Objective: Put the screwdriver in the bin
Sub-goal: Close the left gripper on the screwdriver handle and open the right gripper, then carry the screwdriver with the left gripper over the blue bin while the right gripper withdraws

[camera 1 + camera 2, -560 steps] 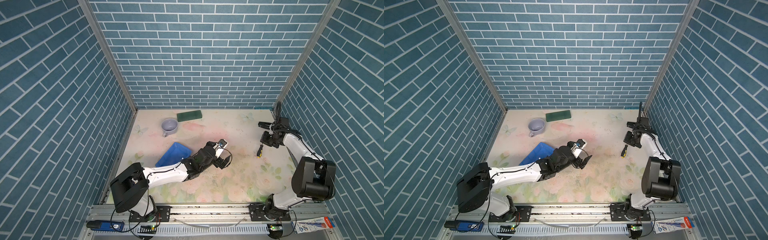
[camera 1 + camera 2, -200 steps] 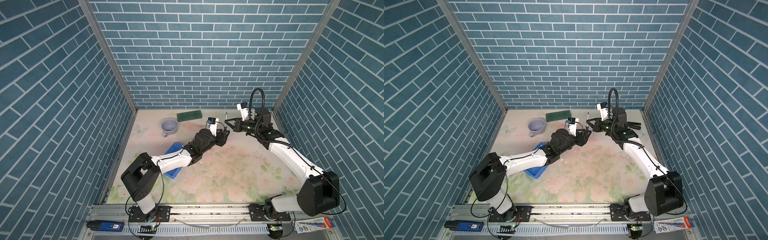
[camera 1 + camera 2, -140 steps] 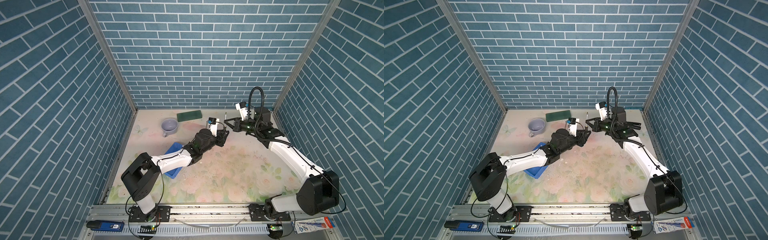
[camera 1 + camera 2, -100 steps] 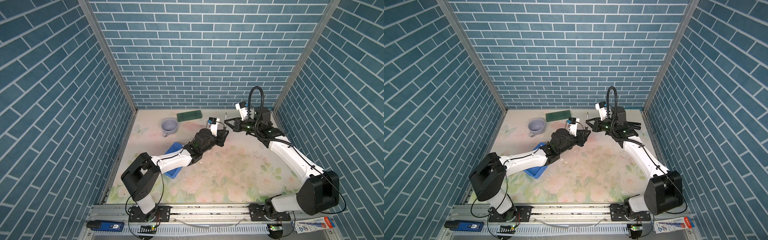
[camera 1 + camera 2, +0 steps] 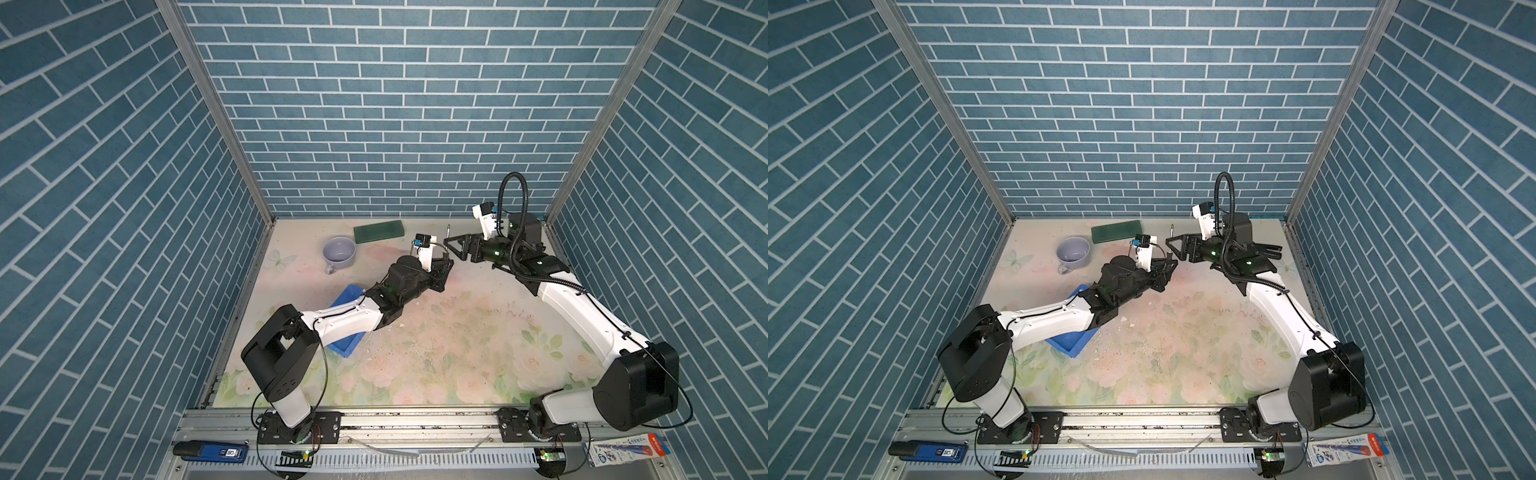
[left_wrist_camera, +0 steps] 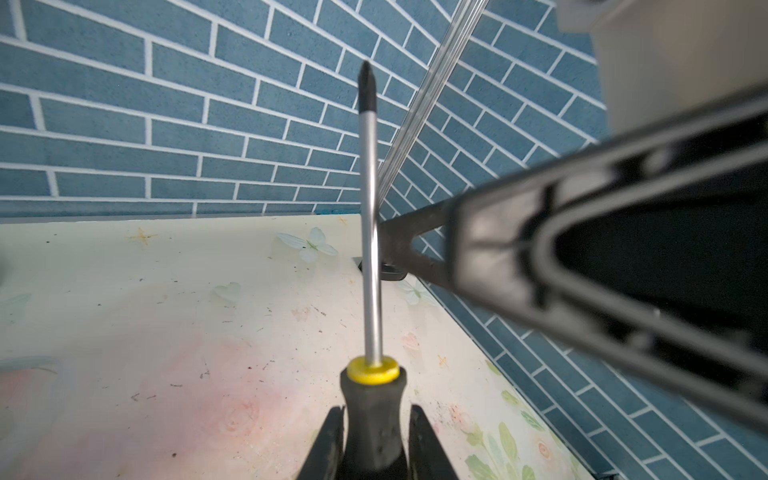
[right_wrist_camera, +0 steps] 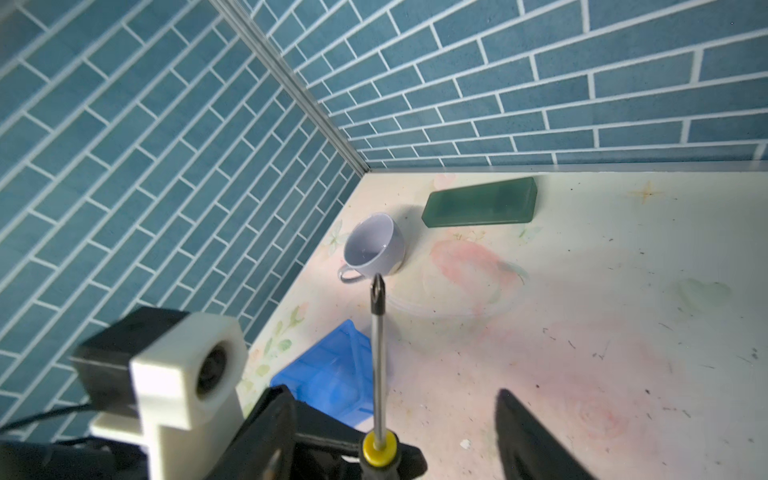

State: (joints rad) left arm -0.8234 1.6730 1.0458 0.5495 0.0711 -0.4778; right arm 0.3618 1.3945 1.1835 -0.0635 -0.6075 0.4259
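The screwdriver (image 6: 371,249) stands upright above the mat's back middle, black handle down, yellow collar, silver shaft up. My left gripper (image 6: 376,411) is shut on the handle. In both top views it (image 5: 444,266) (image 5: 1165,270) reaches in from the left with the shaft (image 5: 448,236) (image 5: 1171,232) rising from it. My right gripper (image 7: 392,392) is open, one finger on each side of the shaft (image 7: 378,365) and clear of it, and meets the left one from the right (image 5: 454,249) (image 5: 1173,250). The blue bin (image 5: 345,344) (image 5: 1073,340) (image 7: 328,374) lies partly under my left arm.
A lavender cup (image 5: 339,251) (image 7: 374,245) and a flat dark green block (image 5: 379,231) (image 7: 480,201) sit at the back left near the brick wall. Walls close in on three sides. A black finger (image 6: 582,257) of the right gripper fills much of the left wrist view.
The right gripper carried the screwdriver from the right side to the back middle. The left gripper closed on its handle. Just now the right jaws have opened off it.
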